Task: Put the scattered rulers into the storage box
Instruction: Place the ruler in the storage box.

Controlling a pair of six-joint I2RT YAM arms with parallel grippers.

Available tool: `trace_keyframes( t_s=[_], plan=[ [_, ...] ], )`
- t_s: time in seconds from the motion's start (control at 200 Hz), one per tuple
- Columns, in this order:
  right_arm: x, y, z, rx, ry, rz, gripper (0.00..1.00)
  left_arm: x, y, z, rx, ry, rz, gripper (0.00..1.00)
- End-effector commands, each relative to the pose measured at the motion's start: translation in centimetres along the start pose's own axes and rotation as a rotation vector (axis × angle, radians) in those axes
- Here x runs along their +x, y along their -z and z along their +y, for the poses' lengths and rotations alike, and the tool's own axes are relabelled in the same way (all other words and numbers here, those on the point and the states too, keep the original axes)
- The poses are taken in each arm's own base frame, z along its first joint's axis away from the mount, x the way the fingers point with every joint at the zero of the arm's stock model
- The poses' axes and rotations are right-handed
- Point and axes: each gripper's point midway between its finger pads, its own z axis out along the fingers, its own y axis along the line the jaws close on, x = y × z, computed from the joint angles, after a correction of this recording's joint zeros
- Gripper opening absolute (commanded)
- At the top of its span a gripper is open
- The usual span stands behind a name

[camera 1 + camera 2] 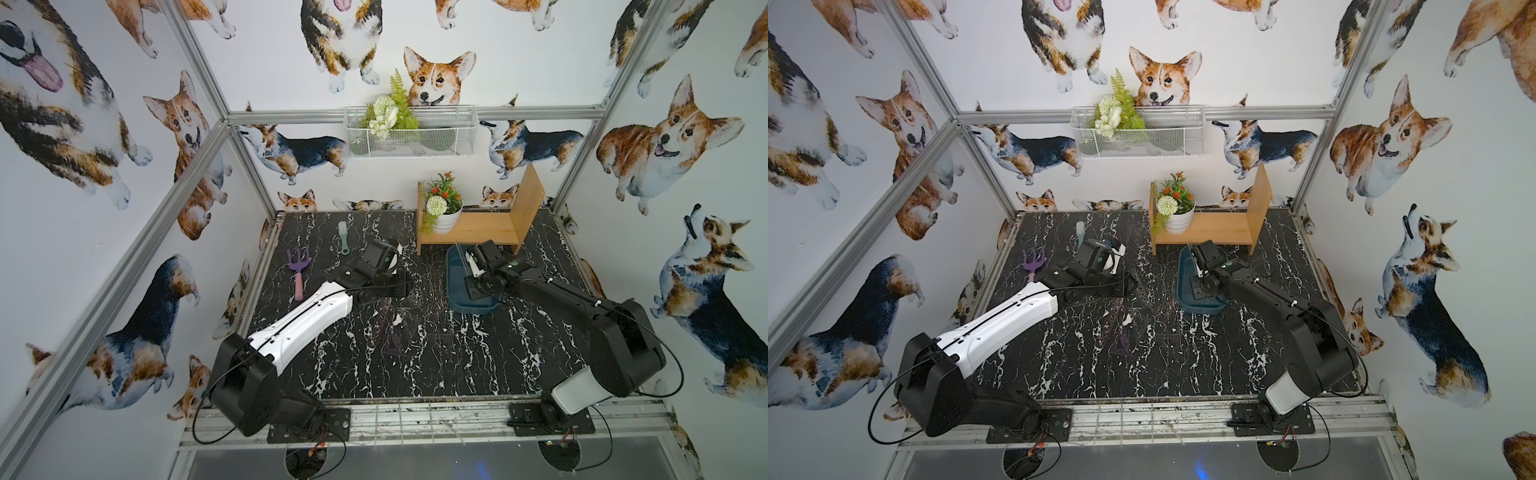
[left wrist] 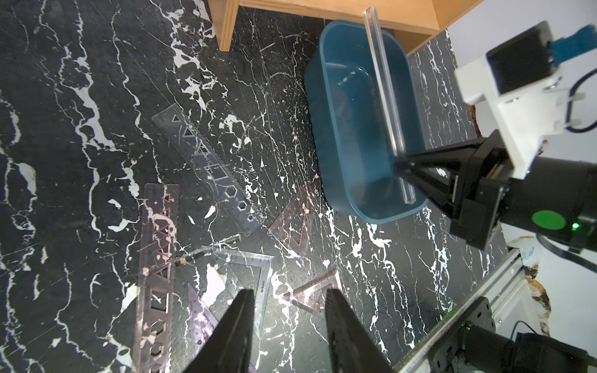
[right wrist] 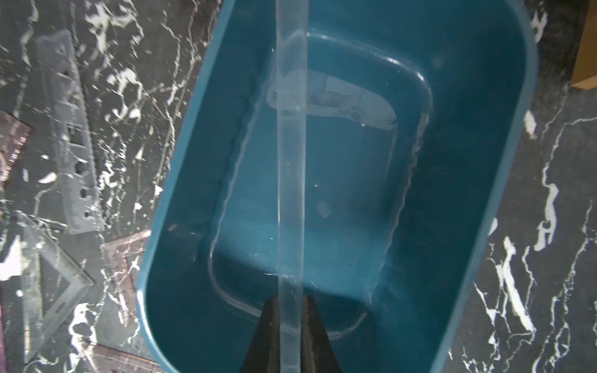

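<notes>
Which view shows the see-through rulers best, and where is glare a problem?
Left wrist view: sharp, loose rulers stand out on the marble. Right wrist view: held ruler crisp, white reflection on the storage box floor. In both top views they nearly vanish.

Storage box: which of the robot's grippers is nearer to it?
Right. The right gripper is over the storage box, holding a clear ruler over its inside; the left gripper hangs apart, over the scattered rulers.
</notes>
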Motion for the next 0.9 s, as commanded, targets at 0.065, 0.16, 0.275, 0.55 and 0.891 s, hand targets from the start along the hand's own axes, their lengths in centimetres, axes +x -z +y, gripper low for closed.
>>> trace_keyframes(
  t_s=[0.065,0.16,0.275,0.55,0.891],
  plan=[
    [0.6,-0.5,-0.5,0.035,0.027,0.019,0.0,0.1,-0.3,0.2,-0.005,0.004,-0.004,0.42],
    [0.6,-0.6,-0.7,0.044,0.029,0.021,0.0,0.1,-0.4,0.3,-0.007,0.003,-0.003,0.42],
    [0.5,-0.7,-0.7,0.045,0.026,0.017,0.0,0.1,-0.5,0.3,-0.008,0.001,-0.001,0.42],
    [0.2,-0.5,-0.6,0.039,0.02,0.002,0.1,0.6,-0.7,0.8,-0.025,0.003,0.01,0.41],
    [-1.4,1.6,-0.1,0.0,-0.004,-0.078,0.49,1.1,-0.5,1.7,-0.066,0.003,0.019,0.41]
  ],
)
